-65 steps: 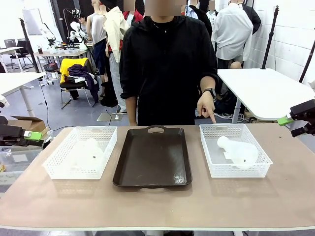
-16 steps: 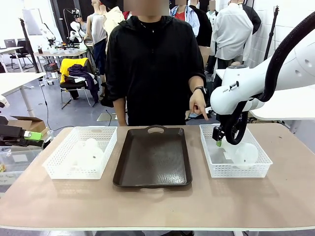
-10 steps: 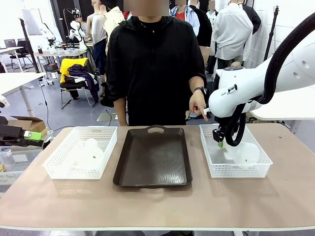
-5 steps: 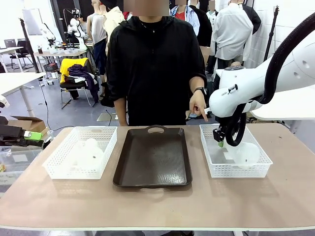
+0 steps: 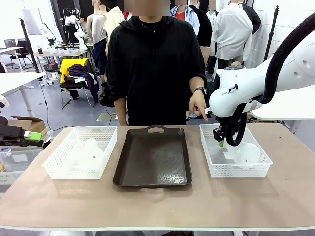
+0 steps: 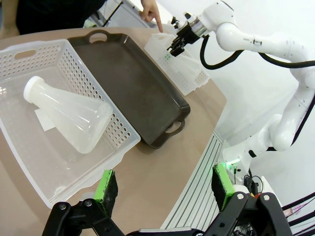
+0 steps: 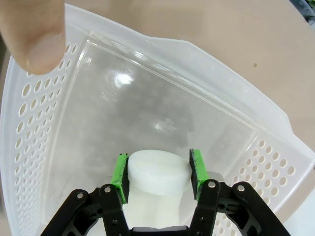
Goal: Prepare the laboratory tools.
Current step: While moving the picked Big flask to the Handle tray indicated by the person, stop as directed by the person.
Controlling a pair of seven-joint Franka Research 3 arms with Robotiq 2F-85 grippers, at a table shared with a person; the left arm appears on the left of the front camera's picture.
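One flask (image 5: 244, 153), lying in the basket (image 5: 235, 170) at frame right, is clamped at its neck by the right hand (image 5: 219, 143). The left hand (image 6: 163, 183) stands apart. Slippage could be caused by the smooth neck on lifting.

The front camera sits at the robot's edge of the tabletop (image 5: 157, 206), facing the person (image 5: 155, 69) at the far edge. It is far enough back to take in the left basket (image 5: 74, 173), dark tray (image 5: 152, 157) and right basket (image 5: 238, 170). The left wrist camera looks down from beyond the tabletop's left edge across those same three. The right wrist camera peers straight down into the right basket, close over a flask (image 7: 158, 172).
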